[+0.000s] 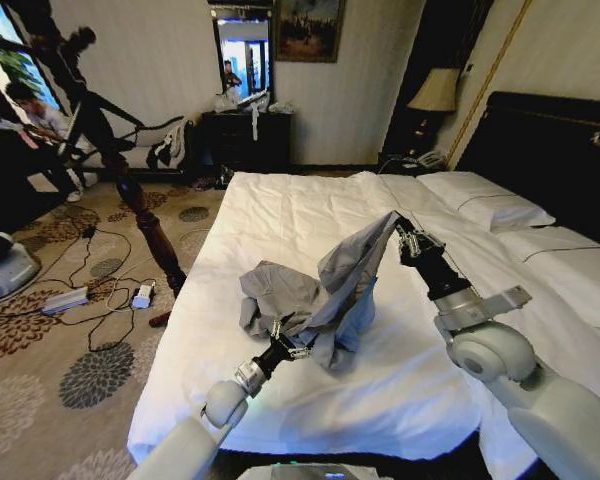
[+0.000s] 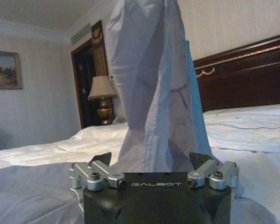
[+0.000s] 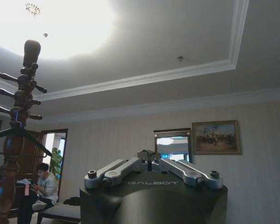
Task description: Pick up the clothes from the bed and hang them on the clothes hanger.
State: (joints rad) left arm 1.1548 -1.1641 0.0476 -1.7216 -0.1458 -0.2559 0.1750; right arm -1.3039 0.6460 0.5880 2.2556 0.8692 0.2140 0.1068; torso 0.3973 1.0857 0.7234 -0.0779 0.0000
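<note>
Right now you have 1 grey-blue shirt (image 1: 325, 285) partly lifted off the bed (image 1: 280, 215) by 1 gripper: the right gripper (image 1: 404, 233) has its jaws pinched together on the raised far end, while the left gripper (image 1: 291, 344) stands jaws apart at the near hem.

You are in a bedroom, and it looks like a hotel room. A very wide bed (image 1: 310, 390) with white sheets sits in the middle. White pillows (image 1: 485, 200) lie at its head, against a tall dark headboard (image 1: 550, 150). Just beside the headboard a lamp (image 1: 435, 92) stands in the corner. Past the foot of the bed you see a dark dresser (image 1: 245, 140) with a mirror (image 1: 245, 50) and a painting (image 1: 308, 28) above it. Flowered carpet (image 1: 90, 370) covers the floor beside the bed, where a wooden coat stand (image 1: 130, 190) stands.
</note>
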